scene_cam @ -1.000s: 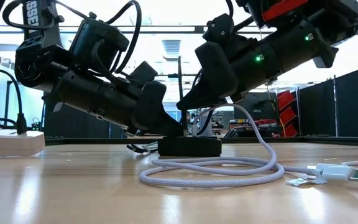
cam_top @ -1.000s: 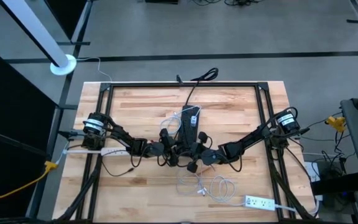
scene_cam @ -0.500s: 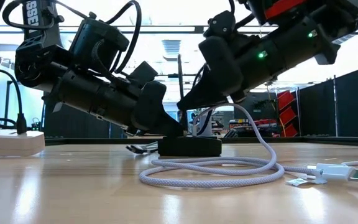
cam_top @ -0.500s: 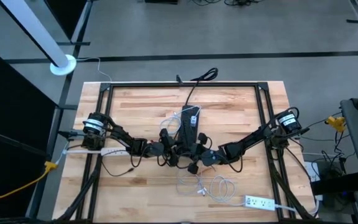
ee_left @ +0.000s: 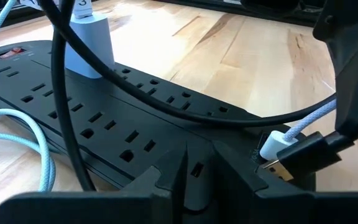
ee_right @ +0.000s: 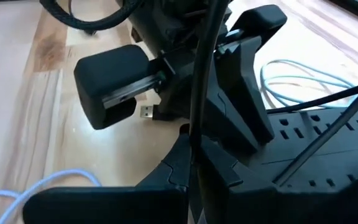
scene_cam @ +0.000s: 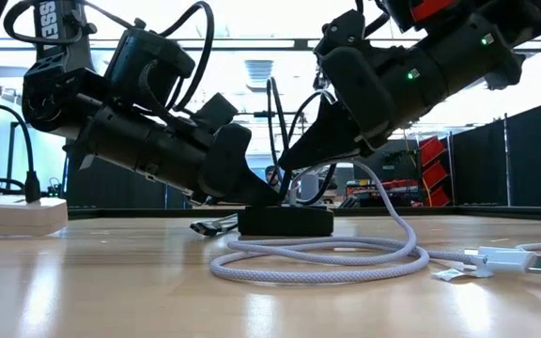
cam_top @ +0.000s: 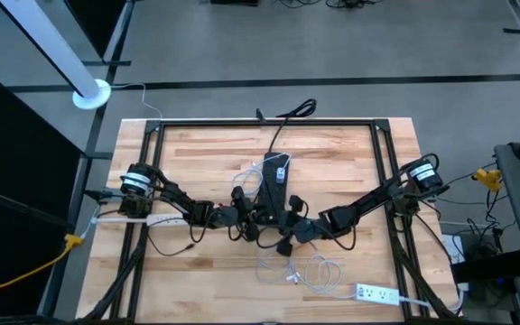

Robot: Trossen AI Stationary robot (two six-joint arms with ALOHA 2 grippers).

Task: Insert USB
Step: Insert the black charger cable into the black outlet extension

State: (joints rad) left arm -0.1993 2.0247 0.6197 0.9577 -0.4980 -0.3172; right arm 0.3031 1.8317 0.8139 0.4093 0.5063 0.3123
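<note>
Grippers meet at the near end of the black power strip (cam_top: 271, 190) in the middle of the wooden table (cam_top: 197, 149); the left gripper (ee_left: 185, 177) rests on the strip's end with its fingers nearly together; the right gripper (cam_top: 287, 233) clamps a USB plug (ee_left: 284, 155) on a white braided cable (scene_cam: 327, 258), its metal tip just beside the strip's end ports, not yet in; a light blue charger (ee_left: 87, 46) sits plugged farther along the strip.
</note>
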